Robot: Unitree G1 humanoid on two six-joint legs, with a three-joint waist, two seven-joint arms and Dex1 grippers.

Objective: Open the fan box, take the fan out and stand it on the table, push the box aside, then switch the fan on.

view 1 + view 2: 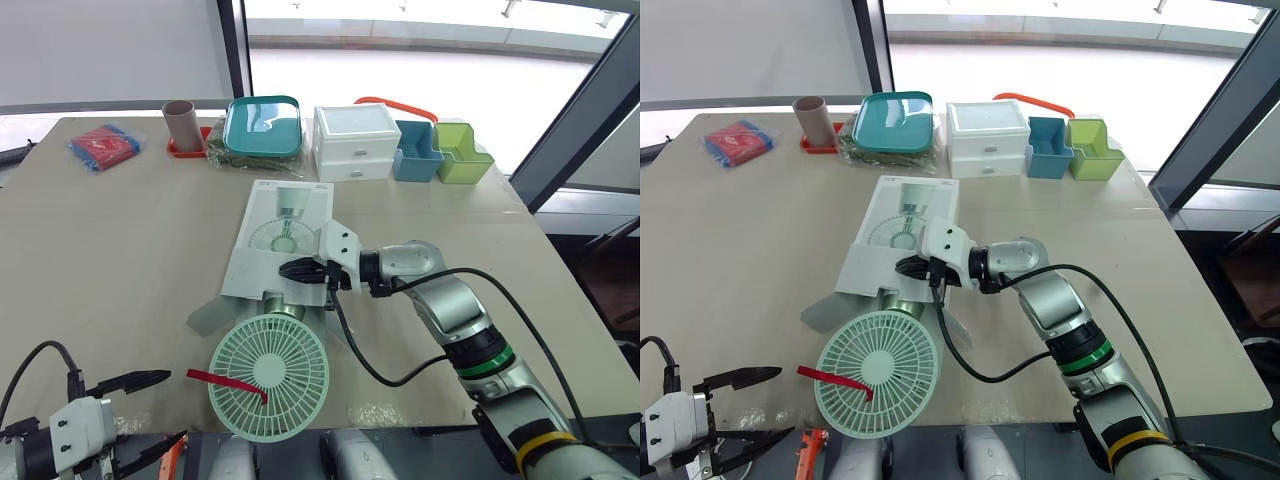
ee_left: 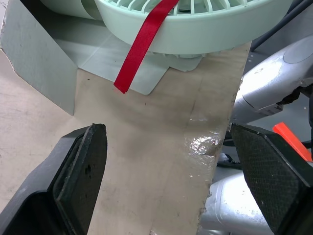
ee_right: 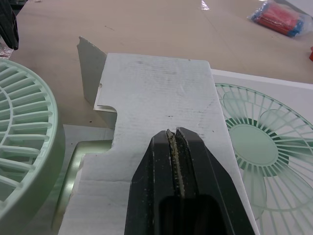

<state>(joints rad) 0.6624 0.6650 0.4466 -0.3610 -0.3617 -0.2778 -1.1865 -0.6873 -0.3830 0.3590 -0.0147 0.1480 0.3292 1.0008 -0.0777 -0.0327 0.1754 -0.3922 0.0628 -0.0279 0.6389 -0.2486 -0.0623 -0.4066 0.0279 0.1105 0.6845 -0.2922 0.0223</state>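
The white fan box (image 1: 285,225) lies flat in the middle of the table, its open end toward me and a grey flap (image 1: 205,318) spread out to the left. The mint-green fan (image 1: 268,377) lies half out of that end by the table's front edge, with a red ribbon (image 2: 144,44) across its grille. My right gripper (image 1: 290,269) is shut, its tips resting on the box's top panel (image 3: 161,93) just behind the open end, nothing seen between its fingers. My left gripper (image 1: 160,408) hangs open at the front left, a short way left of the fan.
Along the back stand a blue-and-red packet (image 1: 103,146), a brown tube (image 1: 181,124), a teal lidded container (image 1: 263,125), a white drawer unit (image 1: 356,142), a blue bin (image 1: 416,151) and a green bin (image 1: 462,152). The fan head sits close to the table's front edge (image 1: 400,415).
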